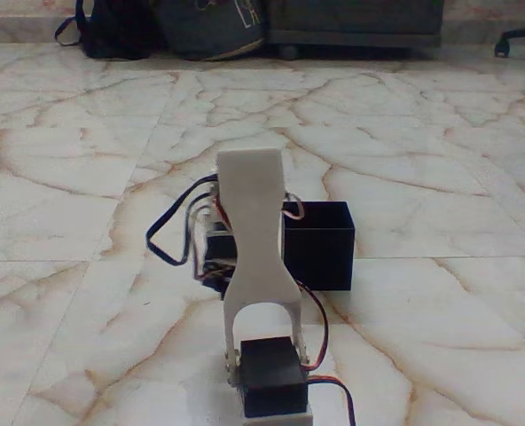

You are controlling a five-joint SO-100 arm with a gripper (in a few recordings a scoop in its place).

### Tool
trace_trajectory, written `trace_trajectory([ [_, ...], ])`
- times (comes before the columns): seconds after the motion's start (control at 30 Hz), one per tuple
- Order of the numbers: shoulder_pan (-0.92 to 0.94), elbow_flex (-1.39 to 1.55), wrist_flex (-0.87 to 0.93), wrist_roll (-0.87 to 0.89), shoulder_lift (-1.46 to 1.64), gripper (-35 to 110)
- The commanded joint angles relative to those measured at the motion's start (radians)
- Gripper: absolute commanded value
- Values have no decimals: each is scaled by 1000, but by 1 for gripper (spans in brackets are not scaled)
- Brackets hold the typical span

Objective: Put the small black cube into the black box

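Fixed view: black box (320, 244) sits just right of the white arm (252, 240), open top up. Gripper and small black cube hidden behind the arm; grip state unclear. Advise centring over the opening before release.

One black box (318, 246), one white arm (254, 240), and seemingly two bags (214, 27).

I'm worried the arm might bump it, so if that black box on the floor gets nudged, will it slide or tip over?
The black box looks thin-walled and open-topped, so it is probably light and easy to shift. It sits flat on a glossy marble floor, so sliding seems likelier than tipping. Its squat, square shape should keep it upright and it should not roll.
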Motion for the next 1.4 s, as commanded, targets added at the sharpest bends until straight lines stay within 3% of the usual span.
trace_trajectory([
  [0.0, 57, -92, -14, -72, 40, 2],
  [0.27, 190, -543, -29, -210, -160, 2],
  [0.5, 288, -776, -318, -331, -387, 2],
  [0.77, 281, -1083, -431, -413, -650, 2],
  [1.2, 256, -1114, -426, -360, -635, 7],
  [1.37, 206, -1078, -236, -247, -425, 7],
])
